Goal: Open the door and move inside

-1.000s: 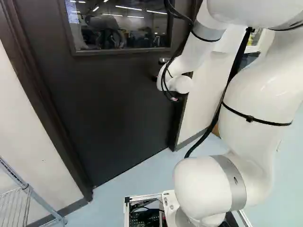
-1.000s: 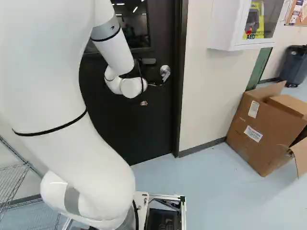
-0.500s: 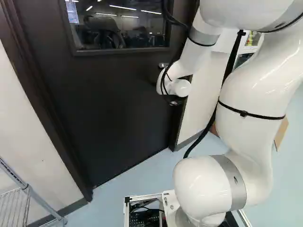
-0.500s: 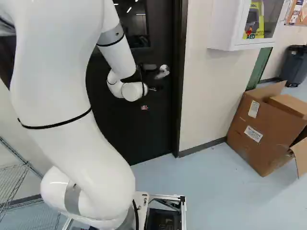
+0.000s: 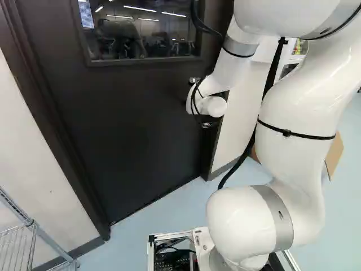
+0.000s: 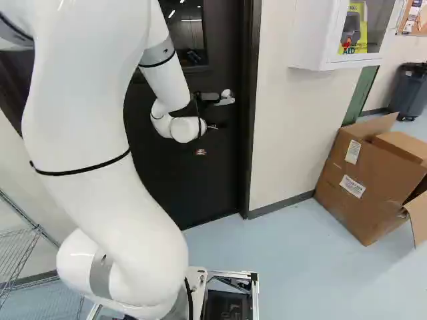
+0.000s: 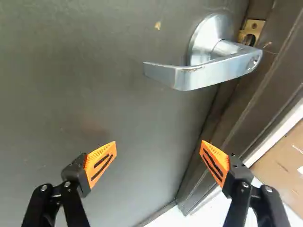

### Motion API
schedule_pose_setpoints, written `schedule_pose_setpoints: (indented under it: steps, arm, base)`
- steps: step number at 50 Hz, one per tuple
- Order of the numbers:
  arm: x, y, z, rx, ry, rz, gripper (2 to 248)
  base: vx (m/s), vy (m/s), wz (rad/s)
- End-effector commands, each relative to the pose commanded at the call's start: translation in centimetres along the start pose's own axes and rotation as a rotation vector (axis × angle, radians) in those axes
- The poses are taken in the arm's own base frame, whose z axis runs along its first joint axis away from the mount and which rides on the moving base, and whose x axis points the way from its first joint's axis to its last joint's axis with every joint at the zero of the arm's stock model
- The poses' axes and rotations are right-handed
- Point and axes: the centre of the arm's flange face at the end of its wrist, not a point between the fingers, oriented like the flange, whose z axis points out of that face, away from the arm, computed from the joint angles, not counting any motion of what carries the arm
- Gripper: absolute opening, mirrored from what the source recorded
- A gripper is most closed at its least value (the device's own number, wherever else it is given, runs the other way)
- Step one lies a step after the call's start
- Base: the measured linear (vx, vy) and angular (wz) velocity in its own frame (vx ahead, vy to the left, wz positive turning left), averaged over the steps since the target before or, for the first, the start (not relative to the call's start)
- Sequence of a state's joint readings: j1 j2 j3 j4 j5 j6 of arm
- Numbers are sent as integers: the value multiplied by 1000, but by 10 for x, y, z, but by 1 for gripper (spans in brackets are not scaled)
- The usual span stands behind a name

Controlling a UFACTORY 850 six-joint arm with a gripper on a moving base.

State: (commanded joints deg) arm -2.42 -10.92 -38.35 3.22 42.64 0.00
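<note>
The dark door [image 5: 135, 130] stands very near its frame, just starting to open. Beside the wall edge, its silver lever handle [image 6: 225, 99] lies level. My gripper [image 6: 212, 126], partly hidden by the wrist, hovers by the door just below the handle. In the wrist view the gripper [image 7: 158, 144] is open, its orange pads [image 7: 100, 163] wide apart with nothing between them. Ahead of the fingers the lever [image 7: 203, 73] is untouched, close to a brass plate [image 7: 252, 30] on the frame.
Right of the door are a wall [image 6: 287, 133], a white cabinet [image 6: 333, 33] and an opened cardboard box [image 6: 367, 180] on the floor. A dark bin [image 6: 408, 92] stands farther back. A wire shelf [image 5: 34, 231] is left of the doorway.
The lever has risen from a downward tilt to level as my gripper came away from it. The upper arm has shifted slightly; the base looks unmoved, and the door has swung slightly away.
</note>
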Motion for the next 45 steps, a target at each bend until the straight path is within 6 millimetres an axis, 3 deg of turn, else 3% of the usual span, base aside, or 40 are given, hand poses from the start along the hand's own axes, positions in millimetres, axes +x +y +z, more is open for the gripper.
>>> schedule_pose_setpoints:
  steps: [17, 45]
  arm:
    - [8, -4, 29, -65, 9, 85, 247]
    - [20, -34, 77, -25, 30, 80, 247]
  base:
    - [0, 0, 0]
    - [0, 0, 0]
